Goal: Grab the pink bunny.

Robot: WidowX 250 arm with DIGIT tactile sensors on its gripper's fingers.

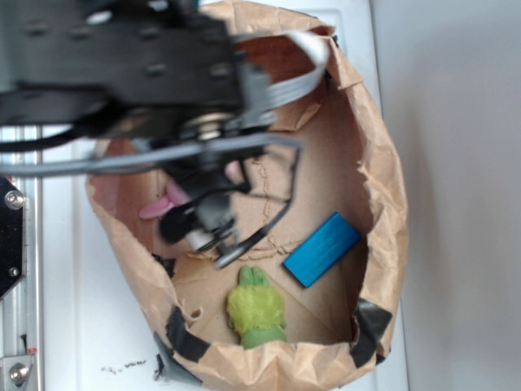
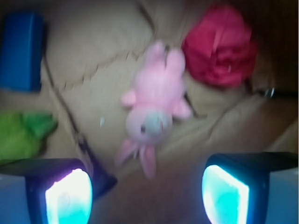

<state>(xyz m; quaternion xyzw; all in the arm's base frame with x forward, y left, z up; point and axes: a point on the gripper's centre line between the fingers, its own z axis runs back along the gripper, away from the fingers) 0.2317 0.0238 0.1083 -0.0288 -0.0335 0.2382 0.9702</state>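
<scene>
Looking down through the wrist view, I see my pincer (image 2: 147, 196) spread wide, holding nothing, its two glowing fingertips (image 2: 67, 196) at the bottom corners of the frame. The bunny (image 2: 156, 105) lies between and above them on the brown paper floor, apart from both fingers, its ears pointing toward the pincer and its feet toward the red wad (image 2: 218, 46). That wad sits just beside the bunny's feet; whether they touch I cannot tell through the blur. A blue block (image 2: 21, 51) lies at the upper left and a green plush (image 2: 21, 135) at the left edge, both well apart from the bunny.

From the exterior view, the arm (image 1: 122, 65) hangs over a paper bag (image 1: 383, 163) with rolled-down walls, resting on the white tabletop (image 1: 81, 326). Only a pink bit of the bunny (image 1: 163, 204) shows beside the pincer (image 1: 224, 244). The green plush (image 1: 255, 309) and blue block (image 1: 321, 248) lie near the bag's front wall.
</scene>
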